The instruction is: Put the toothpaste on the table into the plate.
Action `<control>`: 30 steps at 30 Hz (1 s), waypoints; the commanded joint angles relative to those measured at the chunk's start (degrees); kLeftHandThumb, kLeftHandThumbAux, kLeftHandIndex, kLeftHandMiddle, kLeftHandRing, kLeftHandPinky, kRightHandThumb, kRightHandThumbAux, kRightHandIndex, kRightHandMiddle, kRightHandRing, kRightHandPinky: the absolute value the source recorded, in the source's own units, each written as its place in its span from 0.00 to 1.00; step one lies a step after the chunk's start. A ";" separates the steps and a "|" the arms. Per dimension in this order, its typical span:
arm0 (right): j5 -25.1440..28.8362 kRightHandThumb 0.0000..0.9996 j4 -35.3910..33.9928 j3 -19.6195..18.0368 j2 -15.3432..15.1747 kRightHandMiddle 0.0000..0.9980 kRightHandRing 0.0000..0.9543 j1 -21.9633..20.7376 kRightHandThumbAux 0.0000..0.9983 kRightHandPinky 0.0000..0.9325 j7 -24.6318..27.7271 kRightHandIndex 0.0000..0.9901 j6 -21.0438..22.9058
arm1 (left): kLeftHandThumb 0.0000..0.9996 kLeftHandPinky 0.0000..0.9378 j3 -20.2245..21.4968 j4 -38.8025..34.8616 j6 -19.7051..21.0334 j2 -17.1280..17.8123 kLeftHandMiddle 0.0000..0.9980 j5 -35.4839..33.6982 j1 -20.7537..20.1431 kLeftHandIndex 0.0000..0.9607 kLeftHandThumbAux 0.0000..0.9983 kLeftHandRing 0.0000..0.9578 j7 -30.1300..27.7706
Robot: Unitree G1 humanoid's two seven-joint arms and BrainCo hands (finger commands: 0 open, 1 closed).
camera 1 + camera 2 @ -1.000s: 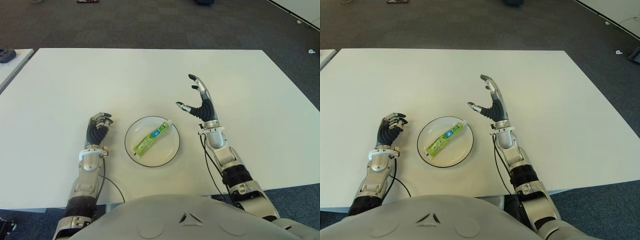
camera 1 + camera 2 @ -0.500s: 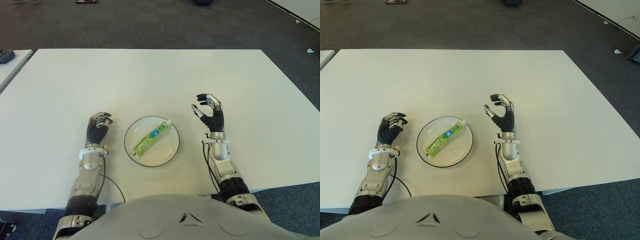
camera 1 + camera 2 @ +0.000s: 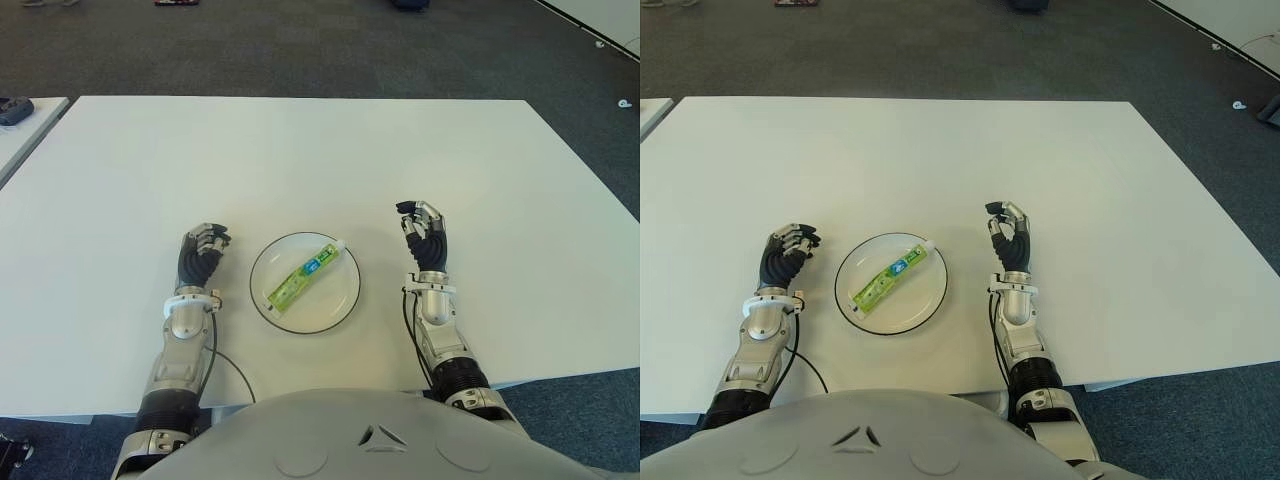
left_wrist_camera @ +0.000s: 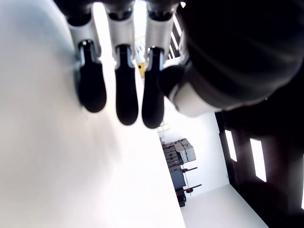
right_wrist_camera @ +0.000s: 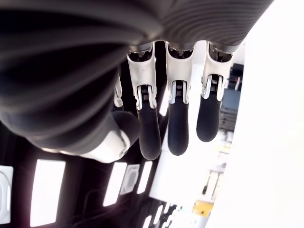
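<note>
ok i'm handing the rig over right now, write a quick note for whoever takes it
Left hand: curled, holding nothing, on the left of the plate.
Right hand: curled, holding nothing, on the right of the plate.
Toothpaste: lies diagonally inside the plate, near the front of the white table.
Done: the toothpaste is in the plate and neither hand touches it.
Left: nothing visible for the task; just check the tube sits fully within the rim.
</note>
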 commanded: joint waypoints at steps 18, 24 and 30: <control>1.21 0.71 -3.17 -1.73 2.37 0.42 0.42 2.00 0.73 0.45 2.75 0.42 14.57 | 0.70 0.52 -0.32 0.47 0.53 -1.92 0.52 -0.82 -0.48 0.44 0.72 0.54 0.19; 0.76 0.71 -3.63 -1.47 1.76 0.43 0.44 2.01 0.73 0.46 4.21 0.42 16.56 | 0.70 0.52 -0.38 0.40 0.09 -2.02 0.52 -0.80 -0.25 0.44 0.72 0.54 0.05; 0.11 0.71 -4.37 -1.03 1.04 0.44 0.44 1.96 0.73 0.46 5.67 0.42 19.18 | 0.70 0.53 -0.44 0.34 0.06 -2.00 0.52 -0.93 -0.08 0.44 0.72 0.54 -0.21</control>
